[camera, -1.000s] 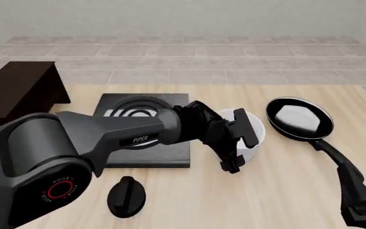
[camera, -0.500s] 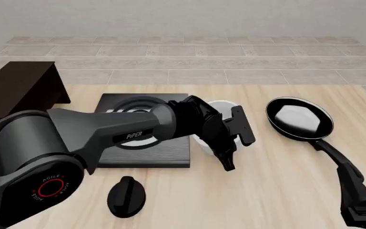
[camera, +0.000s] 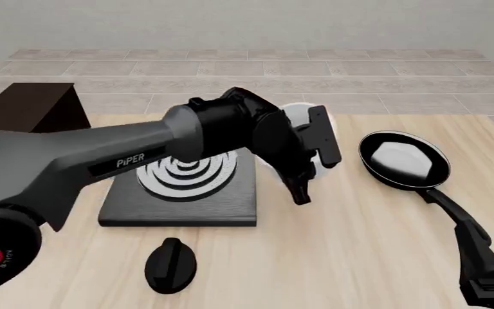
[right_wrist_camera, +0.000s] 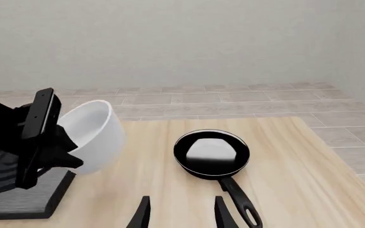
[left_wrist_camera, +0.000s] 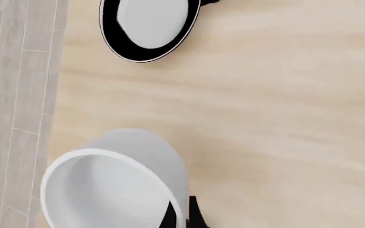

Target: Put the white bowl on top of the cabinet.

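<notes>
Wooden tabletop, left pincer (camera: pixel 303 168) clamping tilted glossy white bowl (right_wrist_camera: pixel 93 134) aloft, right pincer (right_wrist_camera: pixel 179 214) open.

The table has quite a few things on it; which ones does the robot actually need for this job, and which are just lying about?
Needed:
white bowl, held by the left gripper
cabinet, where it goes

Just lying about:
frying pan
stove slab
black knob
right gripper, idle and open

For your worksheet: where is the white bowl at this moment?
In the right wrist view the white bowl hangs tilted in the left gripper, lifted above the table between the stove slab and the frying pan.
</notes>
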`<state>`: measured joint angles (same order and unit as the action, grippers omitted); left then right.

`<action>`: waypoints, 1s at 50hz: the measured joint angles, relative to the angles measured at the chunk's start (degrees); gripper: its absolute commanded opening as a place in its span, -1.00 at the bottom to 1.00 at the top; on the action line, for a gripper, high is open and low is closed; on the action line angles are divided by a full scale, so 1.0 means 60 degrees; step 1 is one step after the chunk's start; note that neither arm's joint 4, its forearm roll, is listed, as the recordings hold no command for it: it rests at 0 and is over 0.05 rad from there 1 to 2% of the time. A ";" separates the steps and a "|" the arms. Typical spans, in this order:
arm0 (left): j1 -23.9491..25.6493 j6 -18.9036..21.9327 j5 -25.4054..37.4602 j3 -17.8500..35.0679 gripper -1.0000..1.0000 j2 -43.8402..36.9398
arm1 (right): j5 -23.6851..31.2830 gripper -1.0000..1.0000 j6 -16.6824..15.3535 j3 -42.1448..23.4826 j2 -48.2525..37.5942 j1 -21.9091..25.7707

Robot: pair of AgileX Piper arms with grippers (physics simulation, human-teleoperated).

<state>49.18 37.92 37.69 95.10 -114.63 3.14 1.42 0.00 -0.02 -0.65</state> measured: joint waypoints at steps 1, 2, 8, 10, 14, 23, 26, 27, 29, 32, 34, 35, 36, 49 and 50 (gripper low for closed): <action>-0.0013 0.0019 0.0021 -0.0011 -1.00 0.0092 | 0.0000 1.00 -0.0001 0.0000 0.0000 0.0000; -0.0030 0.0042 0.0039 -0.0027 -1.00 0.0189 | 0.0000 1.00 -0.0003 0.0000 0.0000 0.0001; -0.0168 0.0137 0.0146 -0.0133 -1.00 0.0736 | -0.0001 1.00 -0.0010 0.0000 0.0000 0.0002; -0.0234 0.0171 0.0171 -0.0207 -1.00 0.0918 | -0.0001 1.00 -0.0011 0.0000 0.0000 0.0000; -0.0389 0.0232 0.0189 -0.0395 -1.00 0.1267 | -0.0001 1.00 -0.0012 0.0000 0.0000 -0.0003; -0.0888 0.0225 0.0102 -0.1140 -1.00 0.2252 | -0.0023 1.00 -0.0007 0.0000 0.0000 -0.0019; -0.1121 0.0214 0.0056 -0.1423 -1.00 0.2590 | -0.0033 1.00 -0.0005 0.0000 0.0000 -0.0028; -0.1195 0.0207 0.0045 -0.1511 -1.00 0.2694 | -0.0036 1.00 -0.0004 0.0000 0.0000 -0.0031; -0.1339 0.0196 0.0023 -0.1679 -1.00 0.2892 | -0.0041 1.00 -0.0003 0.0000 0.0000 -0.0037; -0.1570 0.0171 0.0040 -0.1867 -1.00 0.3181 | -0.0048 1.00 -0.0002 0.0000 0.0000 -0.0045; -0.1734 0.0168 0.0068 -0.1960 -1.00 0.3371 | -0.0051 1.00 0.0000 0.0000 0.0000 -0.0051; -0.1811 0.0169 0.0083 -0.2000 -1.00 0.3458 | -0.0052 1.00 0.0001 0.0000 0.0000 -0.0053; -0.1900 0.0172 0.0103 -0.2033 -1.00 0.3545 | -0.0054 1.00 0.0002 0.0000 0.0000 -0.0056; -0.3347 0.0105 0.0473 -0.2046 -1.00 0.4372 | -0.0070 1.00 0.0017 0.0000 0.0001 -0.0081; -0.3479 0.0080 0.0509 -0.2013 -1.00 0.4404 | -0.0071 1.00 0.0017 0.0000 0.0001 -0.0083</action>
<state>28.30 38.40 40.74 83.02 -88.21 2.71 1.52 0.00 -0.01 -1.15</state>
